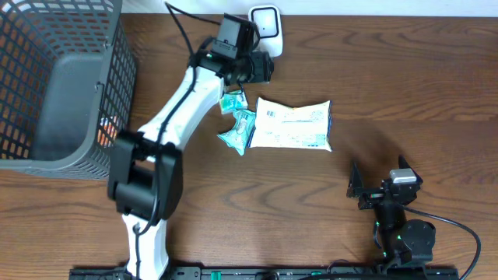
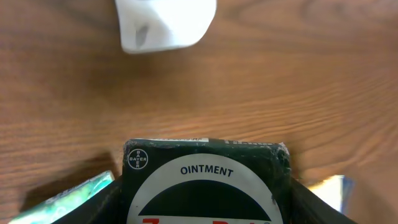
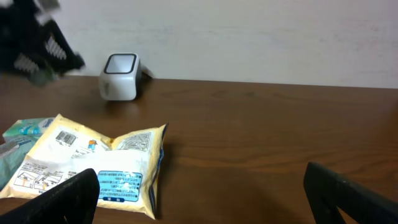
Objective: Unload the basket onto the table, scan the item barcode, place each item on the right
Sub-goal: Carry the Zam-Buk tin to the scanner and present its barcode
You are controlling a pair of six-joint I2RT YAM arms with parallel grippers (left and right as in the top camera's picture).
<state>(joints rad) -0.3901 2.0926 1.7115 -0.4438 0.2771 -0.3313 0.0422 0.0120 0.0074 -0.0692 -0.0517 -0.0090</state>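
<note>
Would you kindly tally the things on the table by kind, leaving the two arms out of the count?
White barcode scanner: 1
Large yellow-and-white plastic packet: 1
Small teal packets: 2, as far as can be told
Grey wire mesh basket: 1
Total: 5

I work at what looks like a mock shop checkout: a white scanner (image 1: 265, 23) on a wooden table (image 1: 405, 70), a wire basket (image 1: 31, 47) left of the scanner, sealed packets (image 1: 292, 124) before it, and a plain wall (image 3: 249, 37) behind.
</note>
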